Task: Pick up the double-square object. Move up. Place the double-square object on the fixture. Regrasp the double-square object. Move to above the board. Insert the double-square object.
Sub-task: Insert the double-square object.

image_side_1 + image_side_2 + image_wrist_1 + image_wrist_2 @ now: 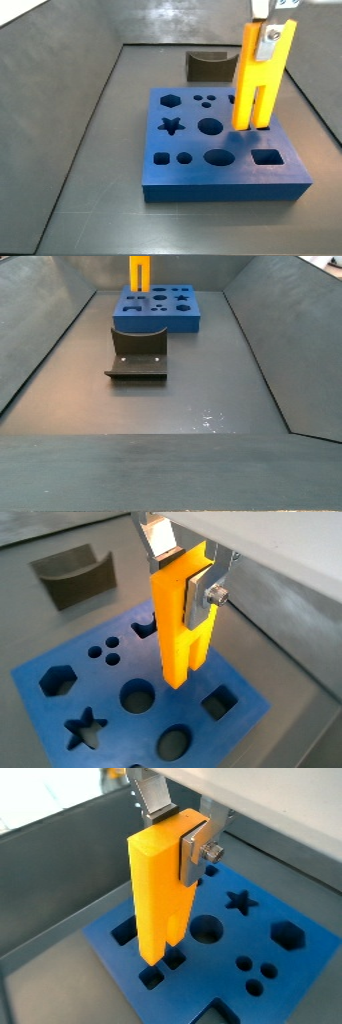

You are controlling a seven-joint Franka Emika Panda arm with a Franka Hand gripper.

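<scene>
The claw point(183, 574) is clamped on the upper part of the orange block point(182, 627), its silver fingers point(203, 594) pressing the block's two flat sides; both wrist views show this grip point(181, 834). The block hangs upright, its notched end down, so the two prongs point at the blue board point(140, 727). In a side view the claw point(271, 30) sits at the 1 o'clock part of the picture, and the block point(254, 75) hangs a little above the board's surface point(201, 170) near its right-hand edge. The prong tips are still above the cut-outs there, not in them. In a wrist view the block's lower end point(158, 893) is over a square hole close to the board's point(307, 963) edge.

The board carries a star, circles, squares and a hexagon as cut-outs. It lies flat on the grey tray floor point(87, 150).

The fixture point(207, 66) stands just beyond the board at 12 o'clock, apart from it. In a side view taken from the opposite end, the fixture point(138, 352) is nearer the camera at 11 o'clock, the board point(158, 311) behind it, and the block point(140, 270) rises above the board; the claw itself is out of that picture.
</scene>
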